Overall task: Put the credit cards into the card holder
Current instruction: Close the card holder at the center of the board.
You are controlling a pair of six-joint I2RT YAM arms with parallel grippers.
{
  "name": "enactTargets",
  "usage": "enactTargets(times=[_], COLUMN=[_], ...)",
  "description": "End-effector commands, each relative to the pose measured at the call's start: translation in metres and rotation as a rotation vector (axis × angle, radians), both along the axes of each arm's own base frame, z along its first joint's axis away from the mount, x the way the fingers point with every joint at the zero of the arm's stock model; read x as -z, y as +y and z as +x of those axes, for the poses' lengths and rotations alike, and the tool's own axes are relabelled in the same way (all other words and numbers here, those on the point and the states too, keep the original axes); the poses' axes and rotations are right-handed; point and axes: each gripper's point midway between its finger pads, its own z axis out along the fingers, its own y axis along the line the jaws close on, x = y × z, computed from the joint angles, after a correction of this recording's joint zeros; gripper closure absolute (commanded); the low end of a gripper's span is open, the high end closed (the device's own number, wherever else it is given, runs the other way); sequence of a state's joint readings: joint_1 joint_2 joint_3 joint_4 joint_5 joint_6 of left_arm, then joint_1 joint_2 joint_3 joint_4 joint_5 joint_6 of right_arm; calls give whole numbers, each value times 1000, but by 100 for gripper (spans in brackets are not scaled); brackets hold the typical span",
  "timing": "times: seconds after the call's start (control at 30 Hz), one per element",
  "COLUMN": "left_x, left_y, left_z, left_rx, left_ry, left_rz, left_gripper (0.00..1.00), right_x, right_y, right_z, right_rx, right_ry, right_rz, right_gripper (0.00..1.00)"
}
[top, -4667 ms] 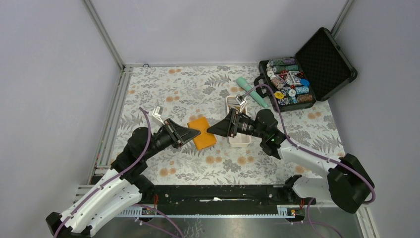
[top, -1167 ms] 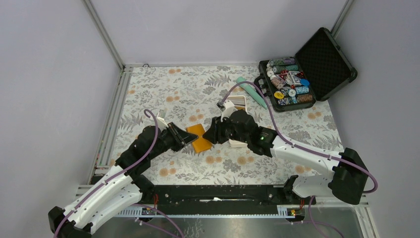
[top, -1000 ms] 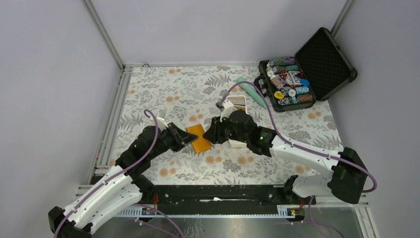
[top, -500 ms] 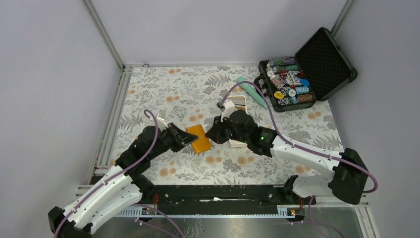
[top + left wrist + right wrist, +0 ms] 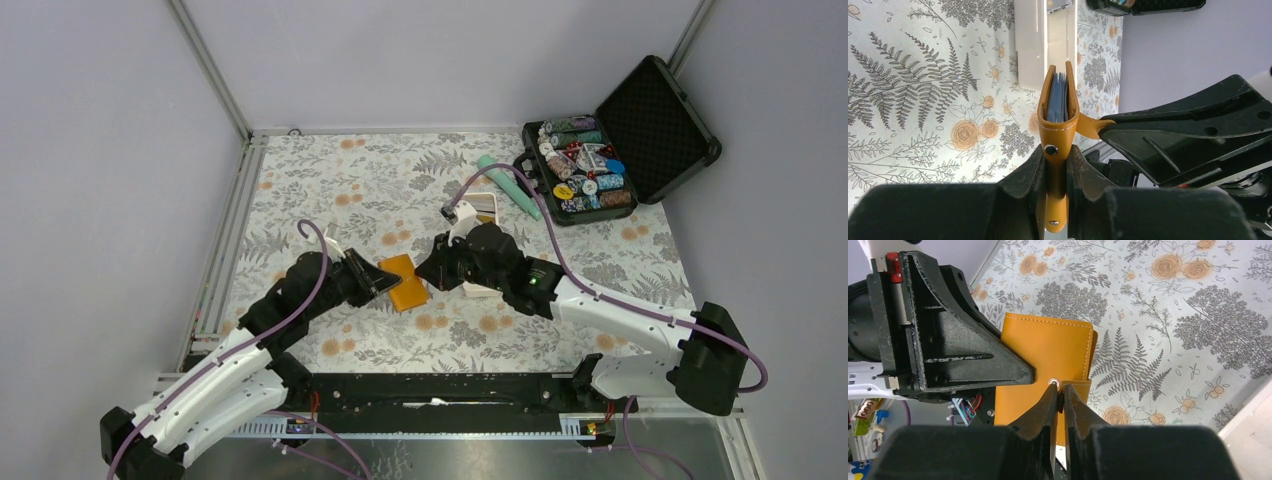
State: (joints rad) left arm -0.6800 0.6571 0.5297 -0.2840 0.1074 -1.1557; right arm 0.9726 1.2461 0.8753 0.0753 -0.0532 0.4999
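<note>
The orange card holder (image 5: 407, 284) is held off the table between the two arms. My left gripper (image 5: 381, 281) is shut on its spine end; the left wrist view shows the card holder (image 5: 1058, 125) edge-on, slightly parted, with blue pockets (image 5: 1058, 97) inside. My right gripper (image 5: 1060, 390) is shut on the snap tab (image 5: 1075, 390) at the edge of the card holder (image 5: 1043, 347), and it shows from above as well (image 5: 427, 276). The credit cards (image 5: 482, 207) lie in the far end of the white tray, mostly hidden by the right arm.
The long white tray (image 5: 1030, 45) lies just beyond the card holder. An open black case of poker chips (image 5: 585, 170) stands at the back right, with a teal tube (image 5: 508, 185) beside it. A metal rail (image 5: 225, 240) borders the left of the floral table.
My right gripper has closed onto the snap tab. The left arm has shifted slightly while keeping its grip on the card holder.
</note>
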Motion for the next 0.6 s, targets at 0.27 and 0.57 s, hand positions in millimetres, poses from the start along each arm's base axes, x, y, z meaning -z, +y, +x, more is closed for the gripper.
enactTargets(times=[0.27, 0.57], left_x=[-18, -20], left_y=[-4, -9], left_z=[7, 8], left_rx=[-12, -8], left_ry=[-66, -60], left_rz=[-5, -40], left_gripper=[100, 100], right_x=[-20, -10], right_y=[12, 21], right_z=[-1, -7], right_rx=[-31, -60], right_ry=[-43, -30], right_rz=[51, 21], right_gripper=[100, 100])
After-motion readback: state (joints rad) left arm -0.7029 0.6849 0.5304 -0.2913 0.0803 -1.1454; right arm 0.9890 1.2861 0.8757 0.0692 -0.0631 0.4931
